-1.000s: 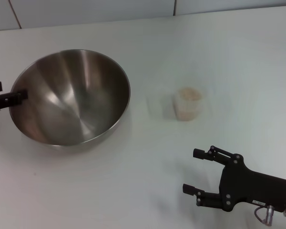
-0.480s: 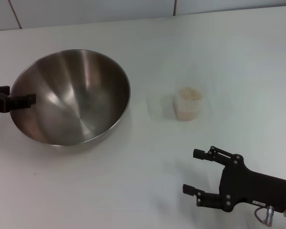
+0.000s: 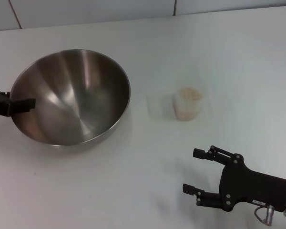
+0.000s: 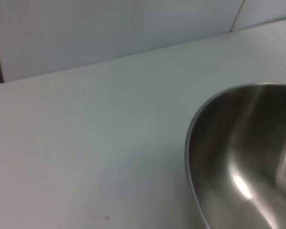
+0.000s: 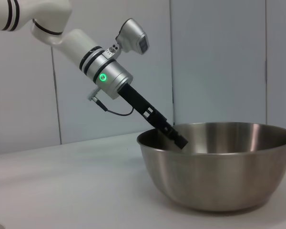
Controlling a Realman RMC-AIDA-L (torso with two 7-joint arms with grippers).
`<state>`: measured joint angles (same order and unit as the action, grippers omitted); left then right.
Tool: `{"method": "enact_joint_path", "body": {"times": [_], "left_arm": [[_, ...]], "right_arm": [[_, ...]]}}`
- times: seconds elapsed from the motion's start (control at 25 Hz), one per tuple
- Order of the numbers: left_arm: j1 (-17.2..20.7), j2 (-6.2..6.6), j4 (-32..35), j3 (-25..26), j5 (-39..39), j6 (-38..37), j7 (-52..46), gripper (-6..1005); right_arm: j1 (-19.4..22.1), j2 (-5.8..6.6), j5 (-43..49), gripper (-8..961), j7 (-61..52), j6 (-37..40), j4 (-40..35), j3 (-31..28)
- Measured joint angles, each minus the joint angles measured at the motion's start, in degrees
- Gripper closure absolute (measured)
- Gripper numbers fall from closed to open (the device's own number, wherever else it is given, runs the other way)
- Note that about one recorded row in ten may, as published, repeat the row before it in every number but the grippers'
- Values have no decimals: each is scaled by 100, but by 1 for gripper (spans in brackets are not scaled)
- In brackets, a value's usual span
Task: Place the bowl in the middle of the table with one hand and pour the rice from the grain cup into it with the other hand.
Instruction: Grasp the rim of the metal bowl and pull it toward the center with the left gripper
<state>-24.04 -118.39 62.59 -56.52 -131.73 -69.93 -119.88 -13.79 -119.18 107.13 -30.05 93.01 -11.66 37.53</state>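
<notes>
Head view: left gripper (image 3: 24,105) is reaching over the left rim of the bowl (image 3: 71,98), one finger (image 3: 24,104) lying inside; whether it is clamped cannot be told. Right gripper (image 3: 194,171) is hovering with fingers apart, the grain cup (image 3: 188,103) of rice (image 3: 188,94) lying beyond its tips on the table (image 3: 133,191).

Left wrist view: bowl (image 4: 243,157) rim is sitting close by.

Right wrist view: left gripper (image 5: 174,134) is dipping over the bowl's (image 5: 219,164) far rim.
</notes>
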Motion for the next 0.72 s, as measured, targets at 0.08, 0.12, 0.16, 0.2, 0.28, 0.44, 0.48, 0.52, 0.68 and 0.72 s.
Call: {"method": "enact_joint_path", "body": {"times": [0.08, 0.12, 0.16, 0.2, 0.28, 0.44, 0.48, 0.52, 0.68, 0.72], "left_arm": [[-47, 0, -22, 13, -79, -7, -4, 303], [-90, 0, -48, 34, -129, -8, -17, 305], [-90, 0, -48, 34, -129, -8, -17, 354], [-108, 0, -61, 49, -151, -9, -33, 403], [-119, 0, -63, 57, -151, -13, -61, 500], [-137, 5, -63, 108, -150, -18, -124, 683], [-137, 5, -63, 108, -150, -18, -124, 728], [-154, 11, -63, 120, -117, -70, -147, 773], [-209, 16, -63, 132, -111, -158, -168, 824], [-238, 18, -63, 145, -111, -208, -193, 836]], "right_arm": [[-2, 0, 0, 128, 0, 0, -2, 0], [-6, 0, 0, 128, 0, -1, -3, 0], [-6, 0, 0, 128, 0, -1, -3, 0], [-12, 0, 0, 128, 0, -1, -3, 0], [-12, 0, 0, 128, 0, -1, -3, 0], [-15, 0, 0, 128, 0, -1, -3, 0], [-15, 0, 0, 128, 0, -1, -3, 0], [-24, 0, 0, 128, 0, -2, -3, 0], [-43, 0, 0, 128, 0, -2, -3, 0], [-55, 0, 0, 128, 2, -2, -3, 0]]}}
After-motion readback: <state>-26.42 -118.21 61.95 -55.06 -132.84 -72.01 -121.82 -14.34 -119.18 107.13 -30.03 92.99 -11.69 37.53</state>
